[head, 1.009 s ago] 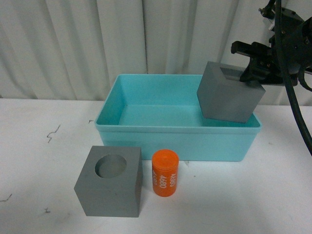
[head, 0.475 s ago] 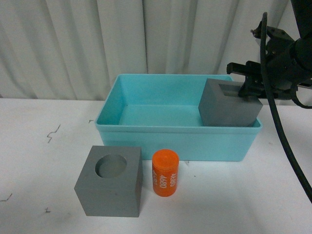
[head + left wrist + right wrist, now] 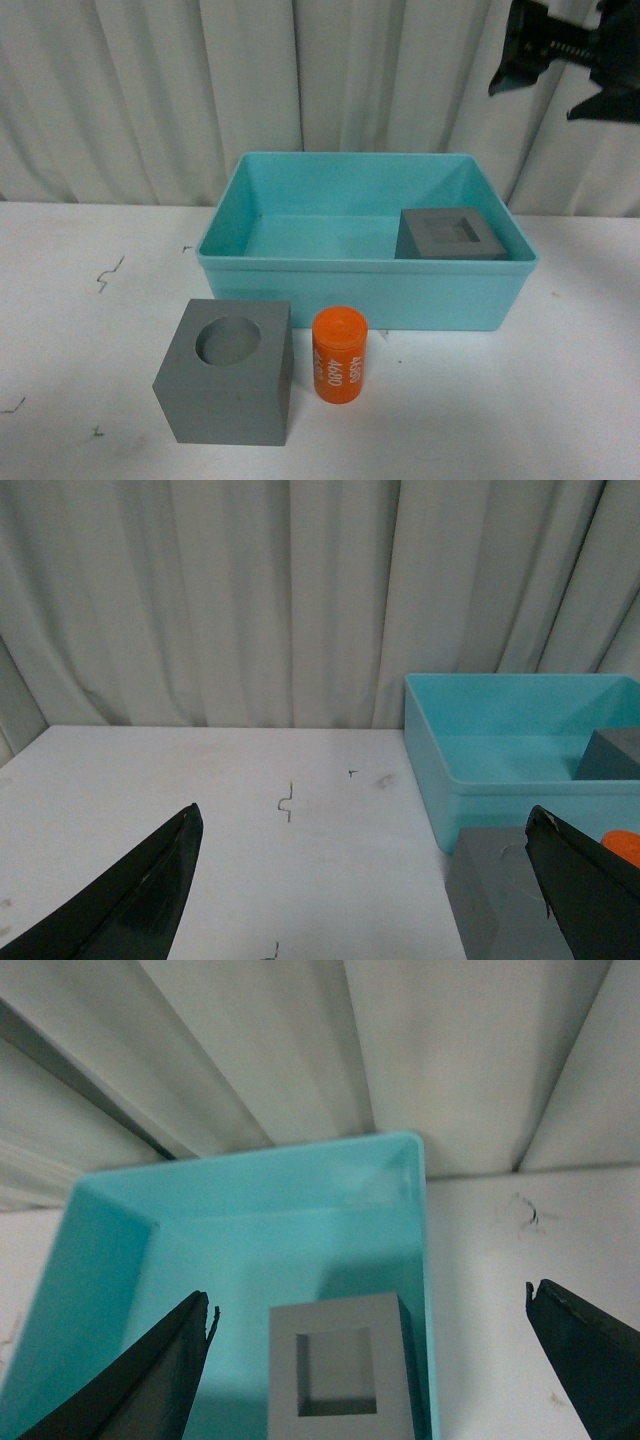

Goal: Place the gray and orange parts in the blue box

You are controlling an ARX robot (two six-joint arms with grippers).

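Gaping empty, the right gripper (image 3: 537, 98) hangs above the box (image 3: 360, 285) toward the table's far edge, square-hole cube (image 3: 450, 235) inside, while the left gripper (image 3: 362, 813), likewise open and bare, is near the front-edge round-hole cube (image 3: 225, 385) and cylinder (image 3: 339, 355), both probably rigid, light and best pinched across opposite sides.

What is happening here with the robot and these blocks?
A two-arm robot is putting parts into the blue box. The gray cube with the square recess lies inside the box, at its right end. The right gripper hangs open and empty, high above it. The gray cube with the round recess and the orange cylinder stand on the white table in front of the box. The left gripper is open and empty too.
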